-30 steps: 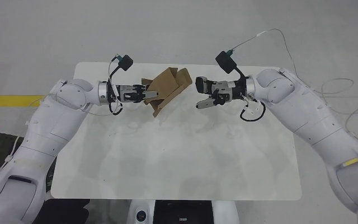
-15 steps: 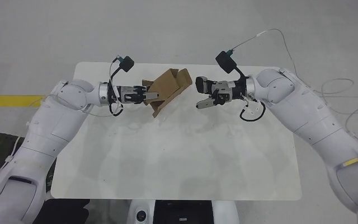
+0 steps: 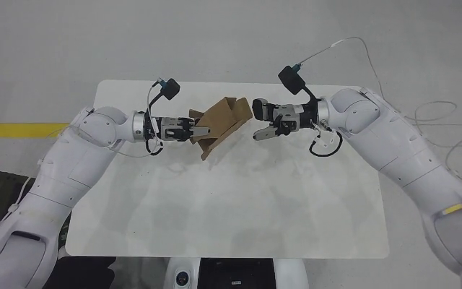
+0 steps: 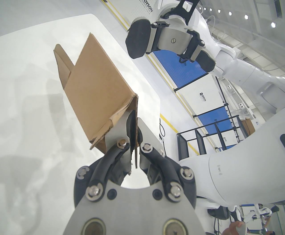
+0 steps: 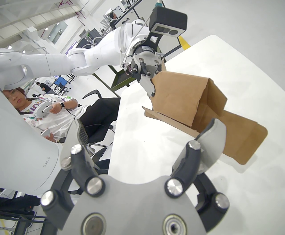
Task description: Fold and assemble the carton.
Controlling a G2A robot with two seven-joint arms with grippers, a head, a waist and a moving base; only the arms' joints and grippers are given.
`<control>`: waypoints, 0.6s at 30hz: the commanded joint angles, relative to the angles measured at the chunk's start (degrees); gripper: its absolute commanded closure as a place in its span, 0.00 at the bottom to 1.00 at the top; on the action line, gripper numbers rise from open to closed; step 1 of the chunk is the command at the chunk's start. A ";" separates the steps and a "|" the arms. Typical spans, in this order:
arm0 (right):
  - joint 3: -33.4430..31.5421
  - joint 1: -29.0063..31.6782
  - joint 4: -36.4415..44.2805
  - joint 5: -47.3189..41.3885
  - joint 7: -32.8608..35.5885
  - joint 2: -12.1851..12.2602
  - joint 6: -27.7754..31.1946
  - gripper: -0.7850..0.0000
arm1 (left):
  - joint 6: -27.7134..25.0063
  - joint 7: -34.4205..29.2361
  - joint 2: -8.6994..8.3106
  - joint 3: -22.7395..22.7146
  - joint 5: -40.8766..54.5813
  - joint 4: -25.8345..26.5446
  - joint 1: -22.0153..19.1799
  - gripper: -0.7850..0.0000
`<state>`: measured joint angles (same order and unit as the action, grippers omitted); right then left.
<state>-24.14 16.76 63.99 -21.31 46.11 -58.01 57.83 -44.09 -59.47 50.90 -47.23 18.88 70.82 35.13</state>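
Clamping the carton [image 3: 222, 118], left gripper [image 3: 201, 131] nears right gripper [image 3: 256, 122].

From my console I see the white table [image 3: 216, 217] on a plain grey floor [image 3: 216, 36], with a yellow stripe [image 3: 22, 130] painted on the floor at nine o'clock of the table. The tabletop is glossy (it carries a soft sheen). Out in the hall there are blue-and-white wall panels [image 4: 173, 69], a black metal rack [image 4: 198, 141] standing near them, and a row of small ceiling lights [image 4: 245, 16]. A black office chair [image 5: 95, 91] stands near the table's edge.
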 commanded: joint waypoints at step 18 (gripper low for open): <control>6.77 -1.13 1.15 -4.45 0.19 -0.23 0.17 0.02 | 0.58 -1.30 -0.37 -1.69 -2.26 6.04 3.21 1.00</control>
<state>-18.00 15.90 65.29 -25.40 46.29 -58.18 58.00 -43.63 -60.67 50.54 -48.90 16.57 76.69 38.23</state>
